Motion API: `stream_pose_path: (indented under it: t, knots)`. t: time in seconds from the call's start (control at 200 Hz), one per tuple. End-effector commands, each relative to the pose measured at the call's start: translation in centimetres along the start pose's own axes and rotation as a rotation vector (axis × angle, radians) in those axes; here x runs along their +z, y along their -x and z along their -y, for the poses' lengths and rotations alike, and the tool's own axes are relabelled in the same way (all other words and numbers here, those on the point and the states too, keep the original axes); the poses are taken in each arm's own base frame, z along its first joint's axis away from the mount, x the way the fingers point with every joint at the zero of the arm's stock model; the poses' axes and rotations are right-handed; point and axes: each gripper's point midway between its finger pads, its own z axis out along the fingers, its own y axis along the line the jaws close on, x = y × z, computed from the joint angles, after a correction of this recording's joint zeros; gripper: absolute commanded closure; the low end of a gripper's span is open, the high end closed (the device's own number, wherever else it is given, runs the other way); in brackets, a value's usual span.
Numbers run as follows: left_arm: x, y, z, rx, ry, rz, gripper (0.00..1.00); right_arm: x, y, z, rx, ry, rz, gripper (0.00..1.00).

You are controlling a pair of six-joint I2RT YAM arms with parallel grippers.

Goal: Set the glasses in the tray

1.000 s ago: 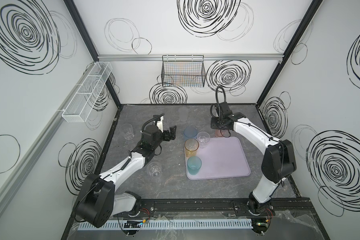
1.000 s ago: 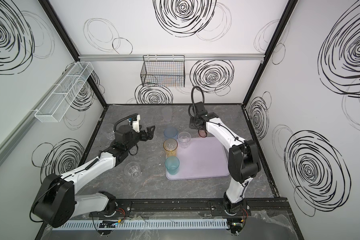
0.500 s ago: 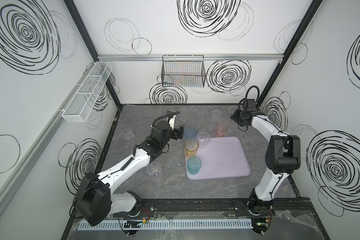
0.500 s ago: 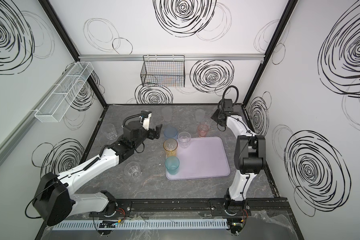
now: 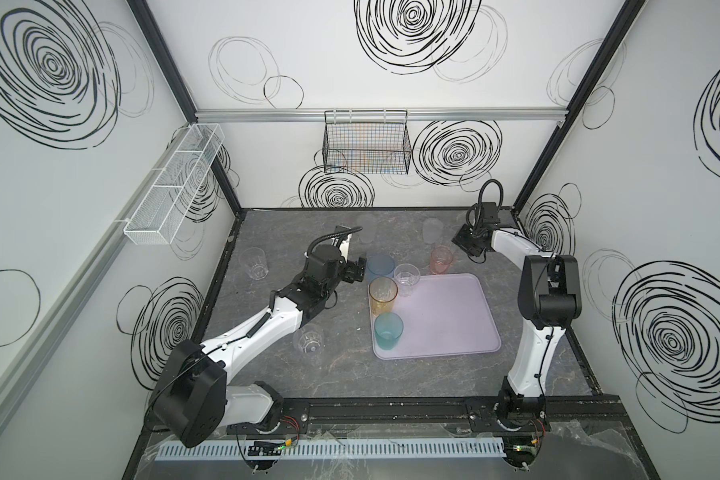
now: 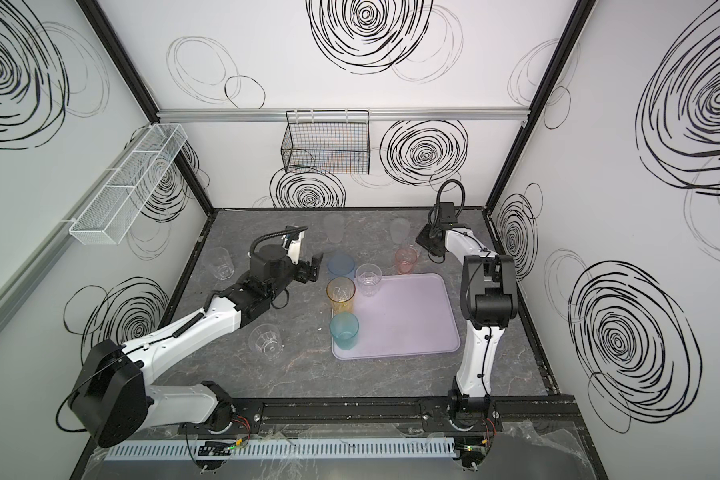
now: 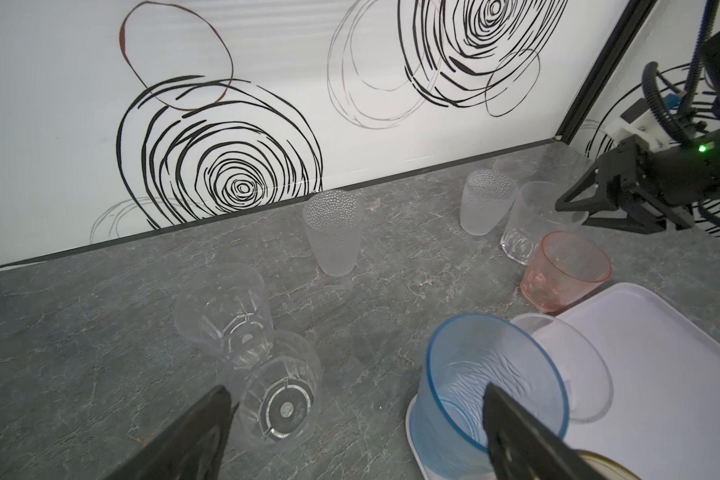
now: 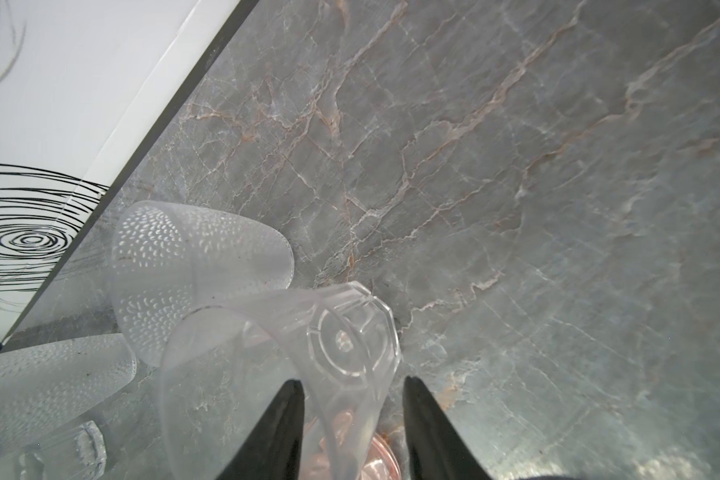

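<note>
**A:** Left tool [image 7: 356,388] first.
**B:** Jaws spread wide, with nothing held. It hangs well above the tabletop [image 7: 100,353]. In its wrist view one finger is just beside a clear faceted glass [image 7: 281,399] and the other is close by the blue glass [image 7: 487,374].

**A:** And the right tool [image 8: 350,380]?
**B:** Its jaws are part-way apart, astride the wall of a second clear glass [image 8: 344,345] near the back right corner. I cannot tell whether the pads press it.

**A:** What stands around that one?
**B:** A frosted glass [image 8: 192,257] is just beside it. The pink glass [image 7: 566,270] is on its other side, just off the tray's far edge.

**A:** Where is the tray [image 5: 441,316]?
**B:** It lies flat on the tabletop, right of centre. In both top views the amber glass [image 5: 383,295] and the teal glass [image 5: 388,330] stand upright along its left side. A short clear glass [image 5: 407,279] stands at its far left. The blue glass is at that same corner, but I cannot tell whether it is on the tray or just off it.

**A:** Anything further out?
**B:** Another frosted tumbler [image 5: 366,228] stands by the back wall. A clear tumbler [image 5: 253,262] is near the left wall, and one more clear cup [image 5: 308,340] is beside the left arm.
</note>
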Motion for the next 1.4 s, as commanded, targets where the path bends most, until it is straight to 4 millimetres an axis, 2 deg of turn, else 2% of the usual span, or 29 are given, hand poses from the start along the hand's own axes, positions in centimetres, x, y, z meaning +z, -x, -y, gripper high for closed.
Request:
stream_pose_path:
  t: [0.0, 0.2, 0.395, 0.64, 0.936, 1.021, 1.141, 1.291, 1.396]
  knots:
    - [0.2, 0.5, -0.3, 0.009, 0.010, 0.034, 0.04, -0.3, 0.8, -0.8, -0.006, 0.012, 0.024, 0.63]
    - [0.4, 0.1, -0.7, 0.018, 0.030, 0.031, 0.04, -1.6, 0.9, -1.1, -0.009, 0.024, 0.042, 0.78]
    - [0.4, -0.7, -1.3, 0.028, 0.051, 0.026, 0.04, -3.8, 1.1, -1.9, -0.011, 0.049, 0.064, 0.87]
    - [0.5, -0.5, -1.6, 0.013, 0.054, 0.026, 0.04, -8.1, 1.7, -3.1, -0.019, 0.090, 0.125, 0.92]
    - [0.8, -1.1, -1.8, 0.012, 0.061, 0.014, 0.04, -11.8, 0.5, -3.5, -0.045, 0.126, 0.148, 0.93]
    - [1.1, -1.6, -2.3, 0.009, 0.073, 0.002, 0.04, -12.5, -0.7, -3.1, -0.082, 0.119, 0.132, 0.93]
    - [1.3, -1.7, -2.9, 0.001, 0.087, -0.006, 0.04, -13.4, -3.5, -1.9, -0.131, 0.099, 0.082, 0.94]
    - [1.4, -1.7, -3.3, -0.015, 0.093, -0.010, 0.04, -14.4, -7.8, -0.8, -0.200, 0.063, 0.019, 0.95]
    - [1.5, -1.8, -3.1, -0.026, 0.080, -0.018, 0.04, -14.5, -11.6, -0.7, -0.271, 0.035, -0.026, 0.95]
